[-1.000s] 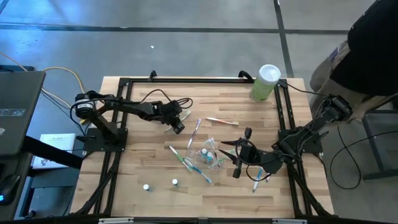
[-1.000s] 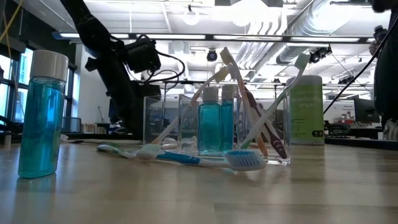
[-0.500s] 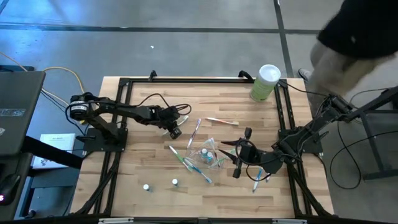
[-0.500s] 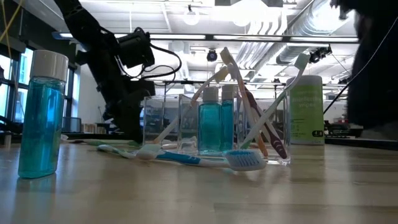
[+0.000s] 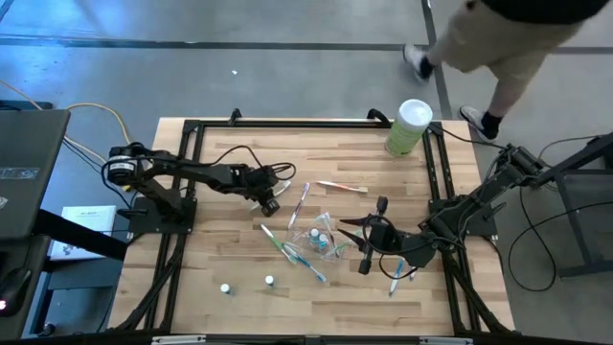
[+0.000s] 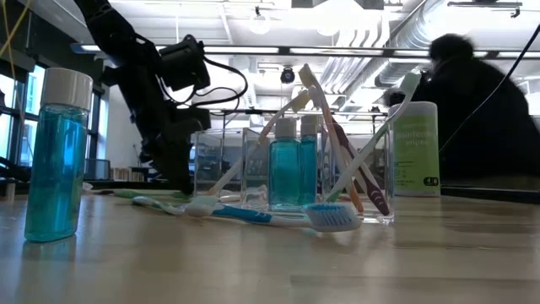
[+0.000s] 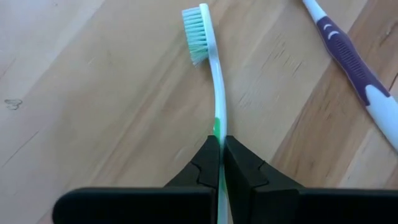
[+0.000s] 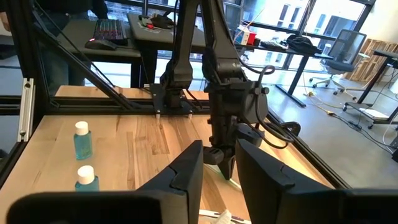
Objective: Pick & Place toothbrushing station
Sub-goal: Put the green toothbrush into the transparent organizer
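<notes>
The left gripper (image 5: 269,199) sits low at about ten o'clock from the clear plastic cup (image 5: 321,235), its fingers (image 7: 208,165) pinched tight on the handle of a green-and-white toothbrush (image 7: 211,93), whose bristled head lies against the wooden table (image 5: 220,244). A purple-and-white toothbrush (image 7: 351,59) lies just beside it. The cup stands near the table's middle, holding small teal bottles (image 6: 285,165) and leaning brushes, with a blue toothbrush (image 5: 311,265) loose at its seven o'clock and a tan one (image 5: 340,187) at its twelve.

The grip looks narrow and close to one end of the handle, so a lift could let the brush pivot or slip free. Carried toward the cup, the long brush could strike the leaning ones and tip the light cup.

The right gripper (image 5: 367,240) waits at three o'clock of the cup, fingers (image 8: 186,171) parted and empty; any swing could knock the cup. Two white-capped bottles (image 5: 246,285) stand well apart at seven o'clock. A person (image 5: 508,38) passes beyond the pale-green canister (image 5: 409,127).
</notes>
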